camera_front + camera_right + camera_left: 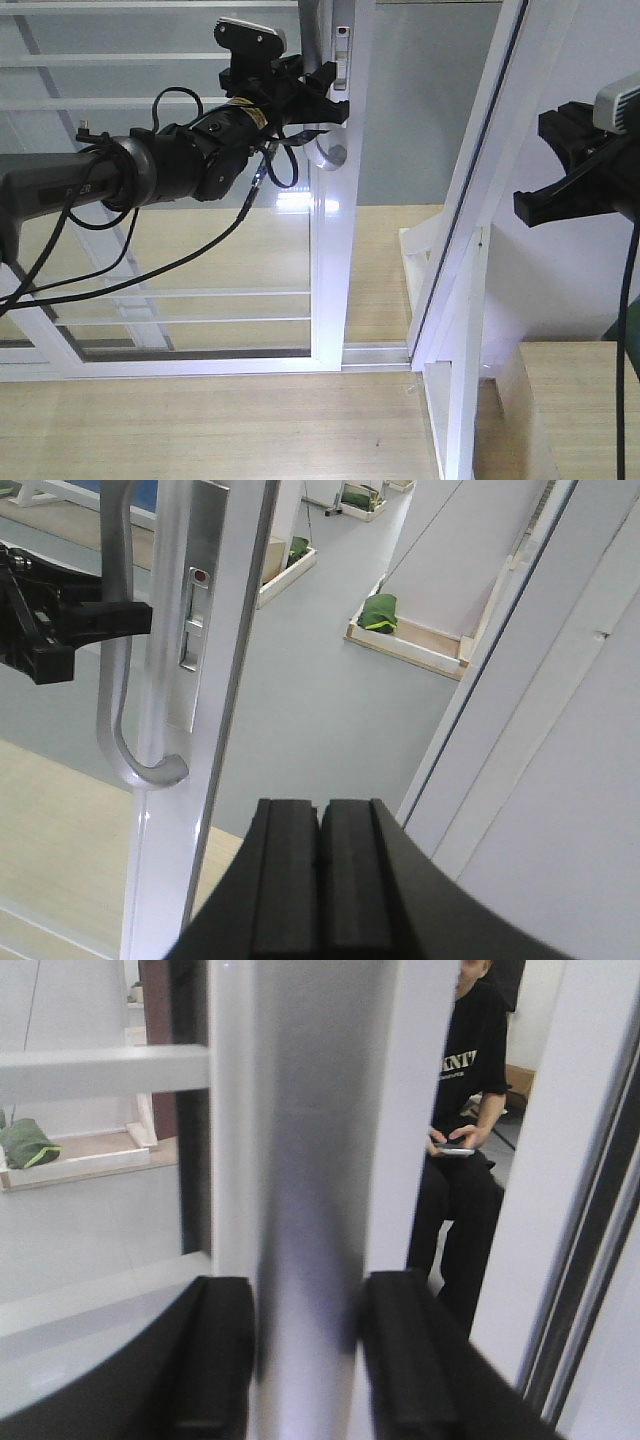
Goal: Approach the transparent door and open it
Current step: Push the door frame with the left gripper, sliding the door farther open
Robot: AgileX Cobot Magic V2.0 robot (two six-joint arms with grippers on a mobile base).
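Note:
The transparent door (328, 260) is a white-framed glass panel with thin horizontal bars, standing left of centre in the front view. Its curved silver handle (327, 152) runs down the right stile. My left gripper (335, 95) reaches in from the left and is shut on that handle. In the left wrist view the handle (305, 1160) fills the space between the two black fingers (225, 1350). My right gripper (535, 205) hangs at the right edge, shut on nothing and apart from the door. In its own view its pads (290, 880) press together, with the handle (113, 680) to the upper left.
A slanted white jamb (480, 180) stands right of the door, with a gap of floor track between them. A light wooden block (570, 400) sits at the lower right. Beyond the glass a person in black (465, 1110) sits holding a phone. Green bundles lie on wooden trays (400, 640).

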